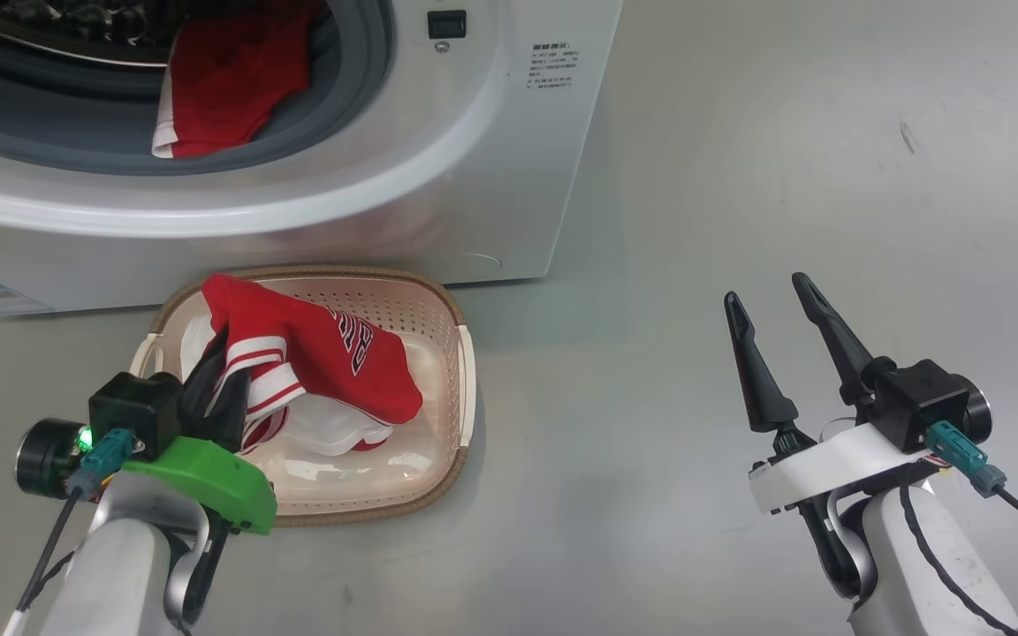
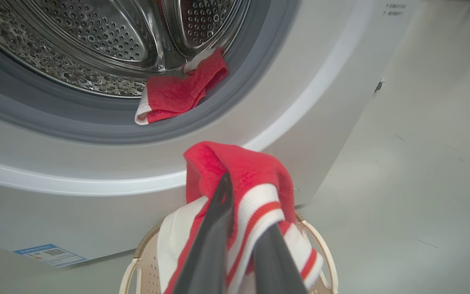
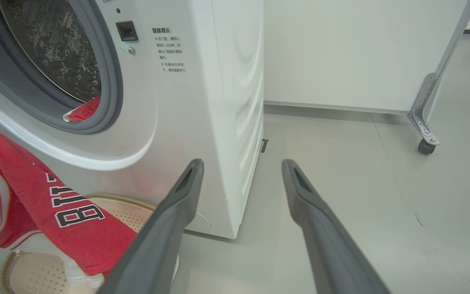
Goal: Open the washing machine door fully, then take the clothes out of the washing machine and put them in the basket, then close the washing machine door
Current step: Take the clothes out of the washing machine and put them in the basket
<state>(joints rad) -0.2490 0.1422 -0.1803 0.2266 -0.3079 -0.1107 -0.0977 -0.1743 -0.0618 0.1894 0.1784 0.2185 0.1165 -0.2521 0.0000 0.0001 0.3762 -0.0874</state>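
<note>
The washing machine [image 1: 491, 177] stands with its drum mouth uncovered; the washing machine door is out of view. One red garment [image 1: 226, 88] lies over the grey gasket at the drum's lower lip, also seen in the left wrist view [image 2: 182, 94]. On the floor before the machine sits the cream basket [image 1: 465, 371]. My left gripper [image 1: 224, 371] is shut on a red jersey [image 1: 341, 353] with white stripes, which drapes down into the basket over white fabric [image 1: 332, 428]. Along the left fingers [image 2: 214, 228] the striped hem is pinched. My right gripper [image 1: 765, 291] hovers open over bare floor to the right.
A small blue label [image 2: 49, 254] sits low on the machine's front. Grey floor stretches to the right of the machine. A white wall panel [image 3: 361, 53] and a metal frame leg on a caster [image 3: 424, 122] stand behind and to the right.
</note>
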